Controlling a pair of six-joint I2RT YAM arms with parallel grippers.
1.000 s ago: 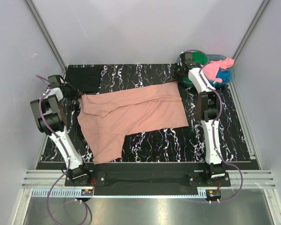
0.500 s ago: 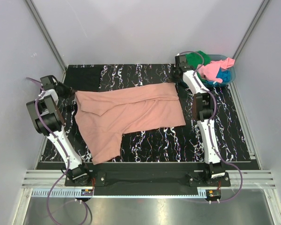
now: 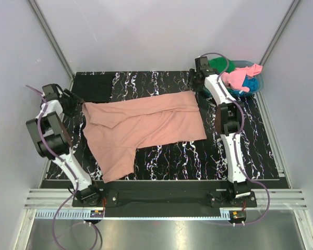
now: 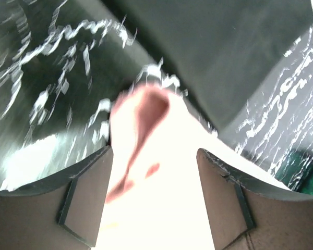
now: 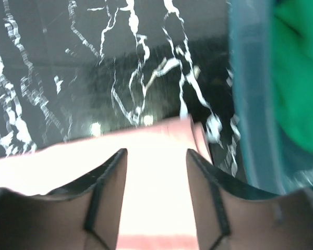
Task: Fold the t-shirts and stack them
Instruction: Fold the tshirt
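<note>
- Seen from above, a black table [image 3: 198, 156] with white marble veining fills the middle of the frame, with two robot arms rising from its lower edge.
- A large salmon-pink t-shirt [image 3: 146, 127] lies spread across the centre of the table. It is partly folded and creased, and one flap reaches down toward the lower left.
- A black t-shirt [image 3: 94, 87] lies flat in the upper left corner of the table, just above the pink shirt's left end.
- A teal basket [image 3: 256, 86] sits at the upper right. It holds a green t-shirt [image 3: 219, 65], a bright pink t-shirt [image 3: 240, 77] draped over the rim, and a blue t-shirt [image 3: 249, 83] beneath that.
- The left gripper [image 3: 77, 103] is at the salmon shirt's upper left corner. In the left wrist view, the left gripper [image 4: 154, 151] has its fingers spread apart. The shirt's corner lies loose in the gap between them, released rather than pinched.
- The right gripper [image 3: 196, 86] is at the shirt's upper right corner, beside the basket. In the right wrist view, the right gripper [image 5: 156, 152] also has its fingers parted. The shirt's edge lies slack on the table below them, and the basket wall and green cloth show at the right of the frame.
</note>
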